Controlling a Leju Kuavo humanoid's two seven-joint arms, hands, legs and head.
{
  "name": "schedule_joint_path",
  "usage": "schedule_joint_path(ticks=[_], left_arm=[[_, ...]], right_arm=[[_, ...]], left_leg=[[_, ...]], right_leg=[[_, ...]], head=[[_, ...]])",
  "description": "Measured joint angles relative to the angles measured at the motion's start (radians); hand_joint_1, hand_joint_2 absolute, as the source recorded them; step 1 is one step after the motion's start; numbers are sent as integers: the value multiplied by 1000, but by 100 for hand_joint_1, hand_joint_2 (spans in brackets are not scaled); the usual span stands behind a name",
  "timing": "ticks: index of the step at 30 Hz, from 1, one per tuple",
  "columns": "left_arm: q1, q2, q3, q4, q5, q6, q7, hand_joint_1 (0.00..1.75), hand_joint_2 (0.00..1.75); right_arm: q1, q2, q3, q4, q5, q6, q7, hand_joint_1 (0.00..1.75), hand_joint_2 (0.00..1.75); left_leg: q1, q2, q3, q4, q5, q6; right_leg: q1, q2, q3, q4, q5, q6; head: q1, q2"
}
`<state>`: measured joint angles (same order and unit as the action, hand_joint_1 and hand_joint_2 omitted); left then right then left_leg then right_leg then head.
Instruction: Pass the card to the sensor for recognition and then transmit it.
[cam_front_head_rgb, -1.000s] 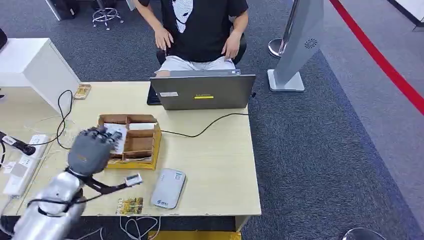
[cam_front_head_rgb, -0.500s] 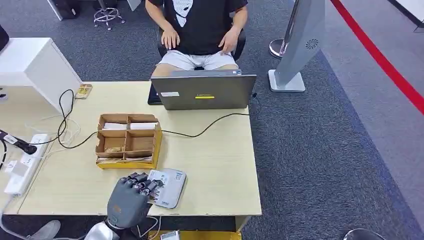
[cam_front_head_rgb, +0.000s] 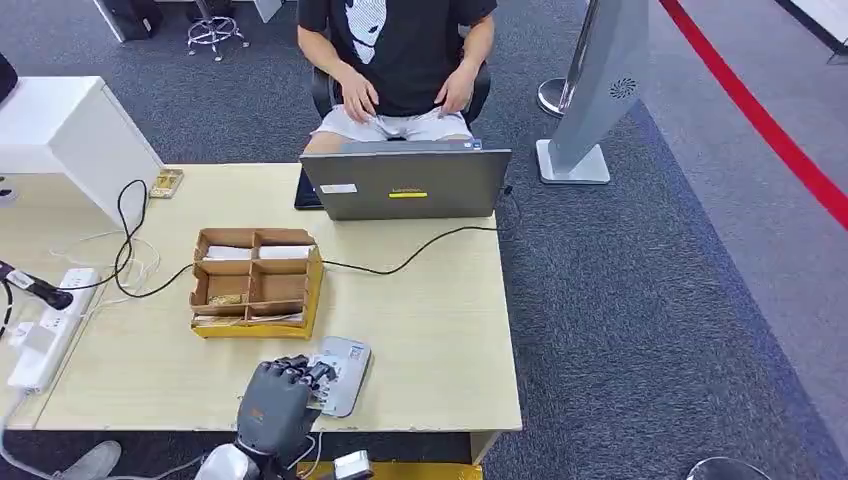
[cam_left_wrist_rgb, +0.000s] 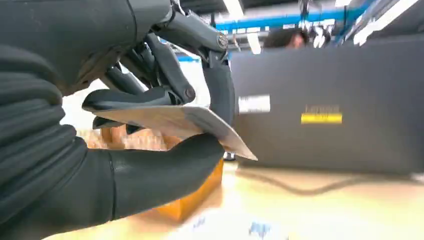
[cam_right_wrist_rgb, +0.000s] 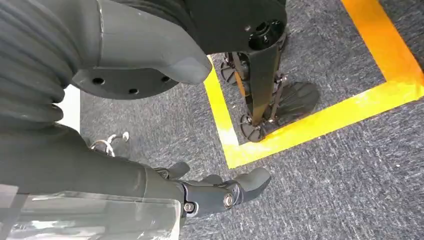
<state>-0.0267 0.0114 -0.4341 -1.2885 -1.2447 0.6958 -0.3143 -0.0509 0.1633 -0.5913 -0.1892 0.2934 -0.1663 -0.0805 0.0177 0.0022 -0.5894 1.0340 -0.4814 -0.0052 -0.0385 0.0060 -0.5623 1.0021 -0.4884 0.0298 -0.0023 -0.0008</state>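
Note:
My left hand (cam_front_head_rgb: 277, 408) hovers at the table's front edge, its fingers over the near left part of the grey-white sensor (cam_front_head_rgb: 348, 366). In the left wrist view this hand (cam_left_wrist_rgb: 100, 150) pinches a thin pale card (cam_left_wrist_rgb: 175, 121) flat between thumb and fingers, just above the blurred sensor (cam_left_wrist_rgb: 240, 227). My right hand (cam_right_wrist_rgb: 220, 192) hangs beside the body over the carpet, fingers loosely extended and holding nothing.
A compartmented cardboard box (cam_front_head_rgb: 255, 283) holding more cards stands behind the sensor. A laptop (cam_front_head_rgb: 405, 185) sits at the table's far edge with a black cable (cam_front_head_rgb: 420, 250) trailing across. A person (cam_front_head_rgb: 400, 50) sits behind it. A power strip (cam_front_head_rgb: 45, 330) lies at the left.
My left hand has left the cardboard box with the card, come to the sensor, then settled slightly nearer the front edge. The seated person has shifted their hands.

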Motion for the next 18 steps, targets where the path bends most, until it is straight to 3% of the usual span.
schedule_joint_path(ticks=[7,18], left_arm=[[-20,-22,5,120,2,0,2,175,175],[-35,-42,51,215,-23,1,-9,175,175]], right_arm=[[0,0,-2,0,2,0,4,0,175],[0,0,-5,0,24,3,13,0,175]], left_leg=[[0,-1,0,0,0,0],[0,-1,0,0,0,0]], right_leg=[[0,0,0,0,0,0],[0,0,0,0,0,0]], head=[[0,0],[0,0]])
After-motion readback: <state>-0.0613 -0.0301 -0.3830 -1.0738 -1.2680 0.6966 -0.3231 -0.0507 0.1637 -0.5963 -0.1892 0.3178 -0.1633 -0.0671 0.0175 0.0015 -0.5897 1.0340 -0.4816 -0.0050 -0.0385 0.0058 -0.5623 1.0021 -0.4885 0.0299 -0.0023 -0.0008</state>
